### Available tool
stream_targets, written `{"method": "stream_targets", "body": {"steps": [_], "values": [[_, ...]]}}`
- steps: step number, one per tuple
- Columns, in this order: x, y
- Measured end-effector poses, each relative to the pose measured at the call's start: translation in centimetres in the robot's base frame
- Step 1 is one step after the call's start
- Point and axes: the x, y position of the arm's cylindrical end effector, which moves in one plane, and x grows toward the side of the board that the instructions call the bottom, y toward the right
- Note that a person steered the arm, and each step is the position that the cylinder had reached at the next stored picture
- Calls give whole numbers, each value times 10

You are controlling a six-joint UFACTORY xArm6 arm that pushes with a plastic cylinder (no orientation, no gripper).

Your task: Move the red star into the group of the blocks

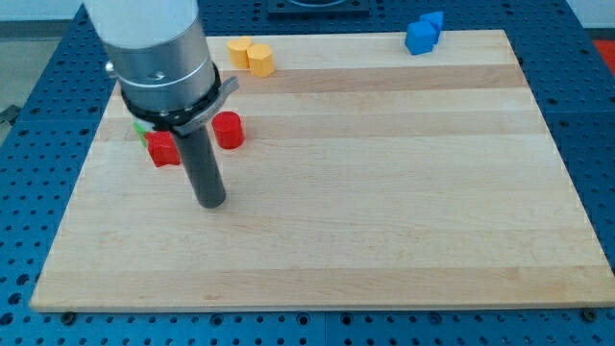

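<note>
Where the red star sits: the red star [161, 150] is near the view's left edge of the wooden board [384, 211]. The dark rod hides part of its right side.
Red star's neighbours: a green block [140, 127] peeks out just beside it, toward the view's top. A red cylinder [229, 130] stands near it on the view's right.
Other blocks: two yellow blocks [249, 56] touch each other at the view's top. Two blue blocks [424, 32] sit together, at the top right corner.
Group to aim for: I think the green block and the red cylinder are the nearest group. The yellow pair could also be the one meant, and I cannot be sure.
My tip: my tip [211, 204] is down on the board, below and to the right of the red star, with bare wood around it. It is not touching any block.
Tool state: the rod has nothing to open or close, so it holds nothing. I cannot tell if the side of the rod, higher up, brushes the star.
How you should push: bring my tip round to the side of the star that faces the view's bottom. Aim at the star's middle, or it may spin and slip off.
Speed: go slow with small pushes.
Watch out: keep my tip from knocking the red cylinder away.
</note>
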Motion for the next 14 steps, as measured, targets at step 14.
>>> {"method": "stream_targets", "body": {"steps": [14], "values": [[-37, -97]]}}
